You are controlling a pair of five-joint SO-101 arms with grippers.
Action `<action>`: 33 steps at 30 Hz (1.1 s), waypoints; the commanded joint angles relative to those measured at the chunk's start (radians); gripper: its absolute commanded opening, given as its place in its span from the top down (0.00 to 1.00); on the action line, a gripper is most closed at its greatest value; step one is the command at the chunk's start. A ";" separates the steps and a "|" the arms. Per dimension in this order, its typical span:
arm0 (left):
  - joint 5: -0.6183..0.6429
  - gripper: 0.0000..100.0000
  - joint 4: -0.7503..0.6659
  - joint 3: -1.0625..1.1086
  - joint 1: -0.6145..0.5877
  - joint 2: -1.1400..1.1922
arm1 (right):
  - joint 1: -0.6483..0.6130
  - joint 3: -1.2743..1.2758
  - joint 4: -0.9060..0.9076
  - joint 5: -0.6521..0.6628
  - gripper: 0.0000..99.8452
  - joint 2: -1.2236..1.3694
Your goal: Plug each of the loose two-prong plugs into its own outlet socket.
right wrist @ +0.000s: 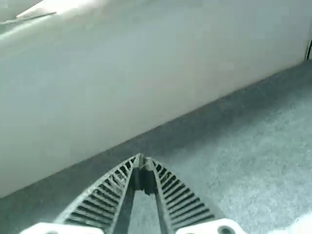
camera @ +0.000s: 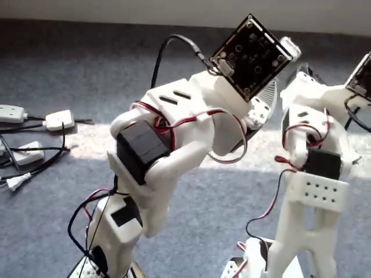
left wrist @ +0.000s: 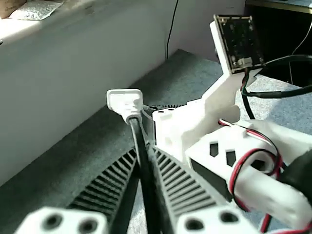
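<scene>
two arms are hanging up off the grey worktop (camera: 191, 197) right now, and only one is carrying anything. my left fingers (left wrist: 153, 157) are clamping on a black cable (left wrist: 138, 131) just behind its white plug (left wrist: 124, 101). so the plug is sticking out past the tips, up in the air near the pale wall (left wrist: 58, 73). i can't make out the prongs from here. my right fingers (right wrist: 141, 165) are pressing together with nothing between them, pointing at the foot of the wall.

the sockets are sitting well apart from all this, at the edge of the high view. i'm seeing a white power strip (camera: 11, 113), a white socket block (camera: 59, 120) just beside it, a second block (camera: 26, 153) nearer, and a loose plug (camera: 17, 182) lying flat with its cord.

i'm reckoning this is the carry step for one plug. the next move is calling for swinging the left arm over to a free socket, turning the prongs toward the slots and pushing straight in. gripping by the cable probably means wobble, so i'm thinking slow.
</scene>
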 commanded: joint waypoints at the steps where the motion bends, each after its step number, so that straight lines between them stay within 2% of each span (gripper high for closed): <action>1: -0.005 0.99 -0.014 -0.012 -0.042 0.015 | 0.045 -0.065 -0.002 0.005 0.99 -0.104; 10: -0.005 0.99 -0.012 -0.005 -0.170 0.114 | 0.205 -0.010 0.001 0.005 0.99 -0.145; 15: 0.000 0.99 -0.005 -0.002 -0.234 0.272 | 0.275 0.027 0.001 0.005 0.99 -0.153; 23: -0.003 0.99 -0.032 -0.013 -0.171 0.591 | 0.269 0.033 -0.002 0.005 0.99 -0.142; 25: -0.002 0.99 -0.057 -0.013 -0.165 0.647 | 0.262 0.033 -0.002 0.005 0.97 -0.137; 29: 0.000 0.99 -0.063 -0.013 -0.170 0.719 | 0.252 0.004 -0.010 0.005 0.89 0.001; 33: 0.002 0.99 -0.057 -0.012 -0.173 0.779 | 0.254 -0.170 -0.007 0.066 0.88 0.278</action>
